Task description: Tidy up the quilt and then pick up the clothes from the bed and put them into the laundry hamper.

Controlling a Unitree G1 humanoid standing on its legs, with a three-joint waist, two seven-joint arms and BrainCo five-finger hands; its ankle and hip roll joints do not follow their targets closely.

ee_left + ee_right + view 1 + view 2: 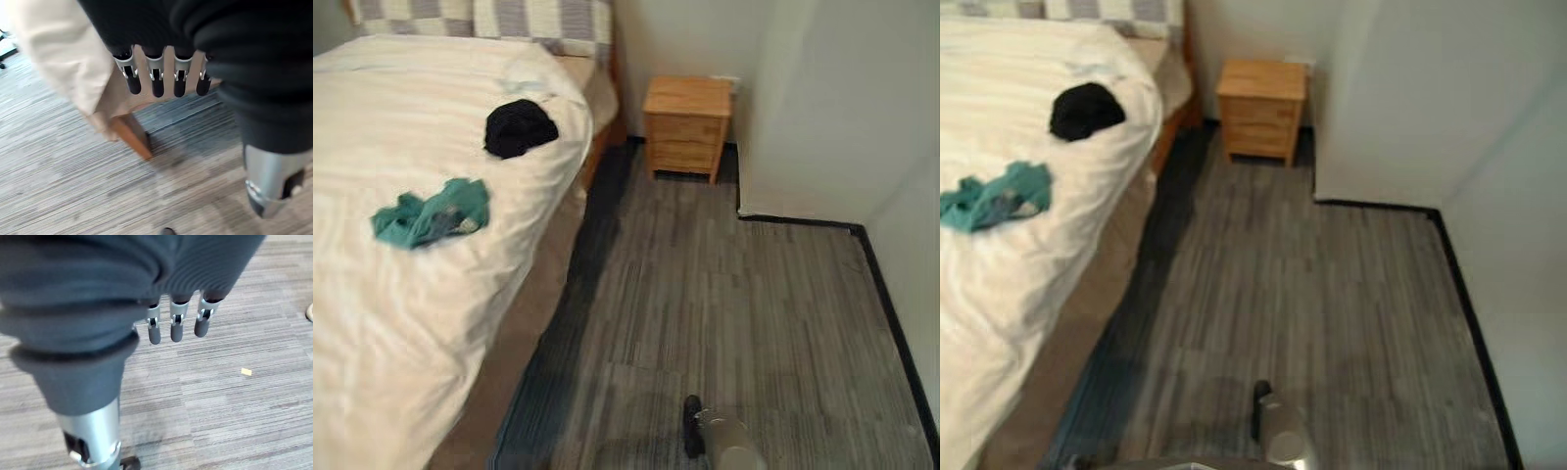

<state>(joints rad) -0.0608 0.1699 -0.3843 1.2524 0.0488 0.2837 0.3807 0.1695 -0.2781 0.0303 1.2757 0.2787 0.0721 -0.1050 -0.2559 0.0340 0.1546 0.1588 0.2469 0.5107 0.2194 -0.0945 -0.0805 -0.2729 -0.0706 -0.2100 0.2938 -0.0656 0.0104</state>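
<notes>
1. Bed (597,127) along the left, wooden frame showing at its right edge, checked pillows (480,18) at the head.
2. Cream quilt (401,294) spread over the bed, mostly flat, draping over the near side toward the floor; a hanging corner also seen in the left wrist view, beside a wooden bed leg (132,137).
3. Grey striped floor (734,323) to the right of the bed.
4. Wooden nightstand (686,125) against the far wall, near the head of the bed, apart from it.
5. Teal garment (431,213) crumpled on the quilt, mid-bed.
6. Black garment (519,127) bunched on the quilt, further toward the pillows, near the bed's right edge, well apart from the teal one.
7. Left hand (156,73) hanging over the floor near the bed leg, fingers (157,81) straight and relaxed, holding nothing, touching nothing.
8. Right hand (176,318) hanging over bare floor, fingers (176,325) straight and loose, holding nothing.
9. Small yellowish scrap (246,371) on the floor past the right hand.
</notes>
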